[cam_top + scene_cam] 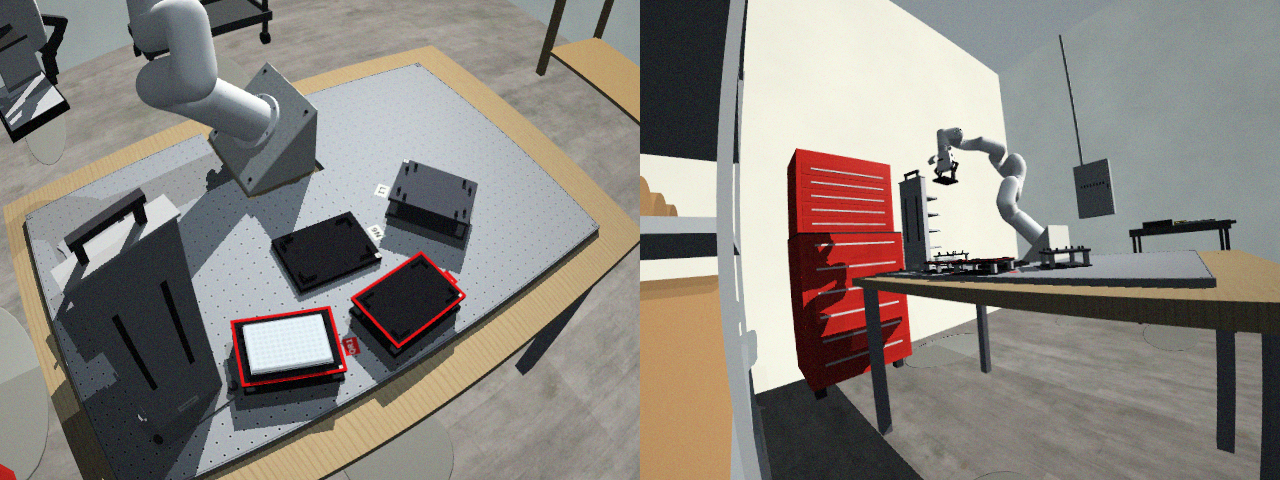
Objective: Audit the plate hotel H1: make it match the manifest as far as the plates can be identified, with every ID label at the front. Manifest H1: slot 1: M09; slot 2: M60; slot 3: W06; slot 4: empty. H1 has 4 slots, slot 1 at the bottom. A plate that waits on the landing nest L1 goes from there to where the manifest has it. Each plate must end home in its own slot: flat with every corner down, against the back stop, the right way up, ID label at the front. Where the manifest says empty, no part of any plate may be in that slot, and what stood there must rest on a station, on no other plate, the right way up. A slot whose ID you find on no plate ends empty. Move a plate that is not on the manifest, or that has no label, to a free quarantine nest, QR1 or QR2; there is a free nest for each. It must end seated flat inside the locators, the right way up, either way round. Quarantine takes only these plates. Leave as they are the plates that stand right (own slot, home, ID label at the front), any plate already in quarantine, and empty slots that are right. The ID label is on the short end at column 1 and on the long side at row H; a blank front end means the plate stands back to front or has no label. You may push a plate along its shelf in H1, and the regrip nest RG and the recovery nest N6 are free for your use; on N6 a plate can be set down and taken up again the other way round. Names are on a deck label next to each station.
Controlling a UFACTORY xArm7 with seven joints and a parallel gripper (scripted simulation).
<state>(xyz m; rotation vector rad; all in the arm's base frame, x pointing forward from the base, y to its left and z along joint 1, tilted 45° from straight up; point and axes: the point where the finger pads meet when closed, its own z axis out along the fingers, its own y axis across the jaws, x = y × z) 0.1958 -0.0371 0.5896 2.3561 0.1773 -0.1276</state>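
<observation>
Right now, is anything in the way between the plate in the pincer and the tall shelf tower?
Nothing visible. The pincer holds the plate in open air, just in front of the tower and above its top shelf. Whether plates sit on the shelves is too small to tell.

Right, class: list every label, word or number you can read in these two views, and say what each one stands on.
"L1": white deck tag beside the raised grey nest.
"N6": white deck tag beside the flat black nest, seen upside down.
Red tag beside the red-framed nest holding the white well plate: too blurred.
Exterior view: nothing legible.
</observation>
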